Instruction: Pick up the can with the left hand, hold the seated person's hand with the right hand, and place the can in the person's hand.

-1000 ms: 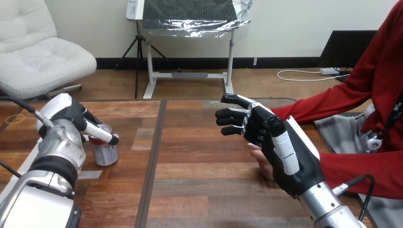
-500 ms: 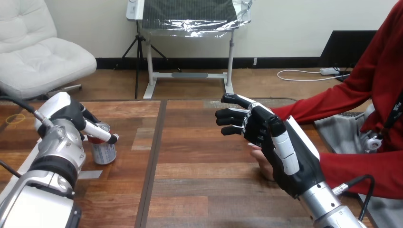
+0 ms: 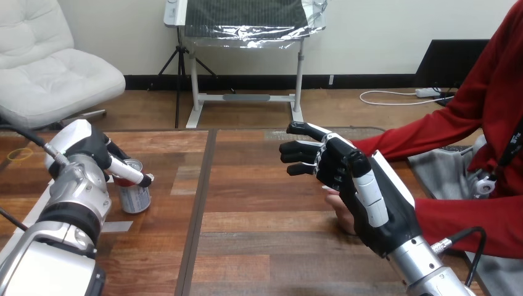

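A silver can with a red top [image 3: 135,195] stands on the wooden table [image 3: 259,246] at the left. My left hand [image 3: 91,150] is round its upper part: the thumb [image 3: 132,174] lies across the near side and dark fingers reach behind it. My right hand [image 3: 348,174] hovers at the centre right, its relaxed fingers [image 3: 298,150] pointing left with nothing in them. The person's hand [image 3: 339,209] lies just under and behind my right palm, mostly hidden. I cannot tell whether the two touch.
The person's red-sleeved arms [image 3: 432,132] come in from the right, the nearer forearm [image 3: 475,225] lying along the table's right edge. A dark seam [image 3: 198,203] runs down the tabletop between the can and my right hand.
My left hand and the can have shifted very slightly to the left. My right hand and the person's hand have stayed still.
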Action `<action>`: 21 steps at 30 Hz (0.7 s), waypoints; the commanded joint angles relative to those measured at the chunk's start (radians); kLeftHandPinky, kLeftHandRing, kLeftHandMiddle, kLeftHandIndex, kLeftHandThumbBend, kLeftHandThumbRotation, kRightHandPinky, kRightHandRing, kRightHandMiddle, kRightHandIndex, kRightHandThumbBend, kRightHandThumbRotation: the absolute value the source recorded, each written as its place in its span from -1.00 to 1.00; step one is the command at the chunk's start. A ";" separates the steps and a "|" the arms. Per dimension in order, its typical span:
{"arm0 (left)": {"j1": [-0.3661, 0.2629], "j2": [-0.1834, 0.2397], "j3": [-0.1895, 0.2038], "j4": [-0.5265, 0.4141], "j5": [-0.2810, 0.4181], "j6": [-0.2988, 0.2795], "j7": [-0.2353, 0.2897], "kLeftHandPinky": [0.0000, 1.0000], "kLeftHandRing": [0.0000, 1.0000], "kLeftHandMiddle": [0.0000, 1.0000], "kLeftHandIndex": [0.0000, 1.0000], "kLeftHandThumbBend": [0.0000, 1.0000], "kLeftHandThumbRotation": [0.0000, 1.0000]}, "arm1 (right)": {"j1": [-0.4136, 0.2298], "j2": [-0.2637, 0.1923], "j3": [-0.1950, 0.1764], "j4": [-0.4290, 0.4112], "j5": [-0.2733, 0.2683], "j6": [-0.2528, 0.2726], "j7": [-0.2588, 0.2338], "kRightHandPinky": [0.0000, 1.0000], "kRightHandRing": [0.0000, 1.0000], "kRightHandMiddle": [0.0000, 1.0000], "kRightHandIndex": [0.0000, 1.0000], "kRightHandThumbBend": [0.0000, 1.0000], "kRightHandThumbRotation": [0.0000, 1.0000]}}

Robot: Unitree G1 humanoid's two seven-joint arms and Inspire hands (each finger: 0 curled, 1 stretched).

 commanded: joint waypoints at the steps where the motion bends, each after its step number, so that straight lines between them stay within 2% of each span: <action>1: -0.040 0.001 -0.004 -0.039 0.011 -0.026 0.033 -0.25 -0.09 0.02 -0.07 0.52 -1.00 | -0.060 -0.006 -0.004 -0.028 0.010 -0.020 -0.002 0.45 0.52 0.51 0.66 0.63 1.00; 13: -0.041 0.003 -0.002 -0.060 0.009 -0.024 0.031 -0.28 -0.12 0.01 -0.06 0.50 -1.00 | -0.064 -0.008 -0.005 -0.024 0.009 -0.013 -0.002 0.45 0.52 0.52 0.66 0.63 1.00; 16: -0.041 0.006 -0.005 -0.067 0.013 -0.024 0.030 -0.27 -0.11 0.01 -0.06 0.51 -1.00 | -0.065 -0.013 -0.006 -0.024 -0.011 -0.017 -0.015 0.45 0.53 0.52 0.66 0.64 1.00; 21: -0.043 0.011 -0.009 -0.083 0.017 -0.019 0.021 -0.24 -0.07 0.04 -0.07 0.51 -1.00 | -0.082 -0.027 -0.012 0.006 -0.083 -0.067 -0.057 0.44 0.51 0.52 0.65 0.63 1.00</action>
